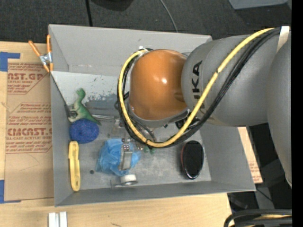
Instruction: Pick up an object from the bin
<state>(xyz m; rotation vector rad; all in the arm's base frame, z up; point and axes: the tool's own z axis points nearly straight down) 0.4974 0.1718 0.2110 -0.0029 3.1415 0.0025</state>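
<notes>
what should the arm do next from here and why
Probably lower the gripper a little, straight down. It hangs over the right edge of the crumpled light-blue thing near the bin's front wall, while the blue ball, yellow strip and black oval lie apart from it.

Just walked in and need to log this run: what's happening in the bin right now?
The KUKA arm's gripper is down on a crumpled light-blue sheet near the bin wall lowest in the view. Nothing looks lifted yet. A blue ball, green toy dinosaur, yellow strip and black oval object lie apart from it.
</notes>
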